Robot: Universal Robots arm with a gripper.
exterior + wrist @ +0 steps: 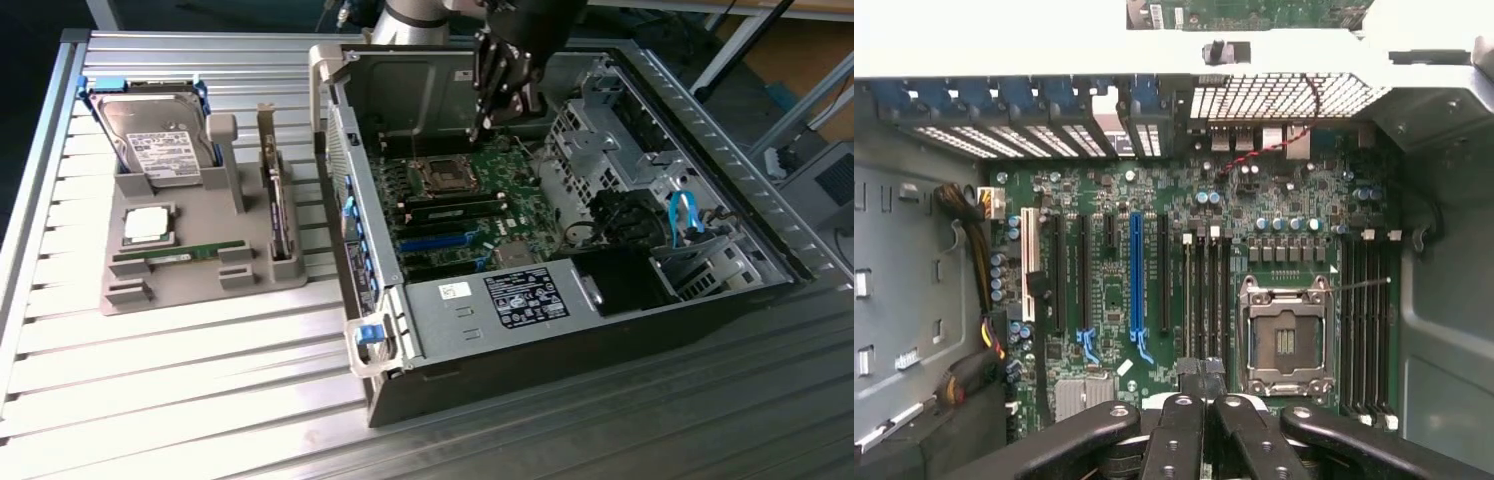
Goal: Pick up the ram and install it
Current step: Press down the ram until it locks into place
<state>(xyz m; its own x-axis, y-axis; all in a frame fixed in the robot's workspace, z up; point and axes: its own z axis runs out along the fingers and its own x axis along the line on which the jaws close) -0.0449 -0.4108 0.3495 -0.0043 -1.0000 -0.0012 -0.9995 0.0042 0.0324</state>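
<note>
The ram (180,252) is a thin green stick lying flat in the front slot of the grey holder (160,290), at the exterior view's left. My gripper (483,128) hangs far from it, over the open computer case (561,300), with its fingers pointing down above the motherboard (467,200). In the wrist view my gripper (1202,372) is shut with its fingertips together and nothing between them. It sits just over the dark memory slots (1206,285) beside the empty processor socket (1286,340).
The holder also carries a hard drive (158,140), a square silver processor (147,225) and an upright card with a metal bracket (276,200). More memory slots (1364,300) lie past the socket. Case walls, drive cages (601,130) and cables (683,215) surround the board.
</note>
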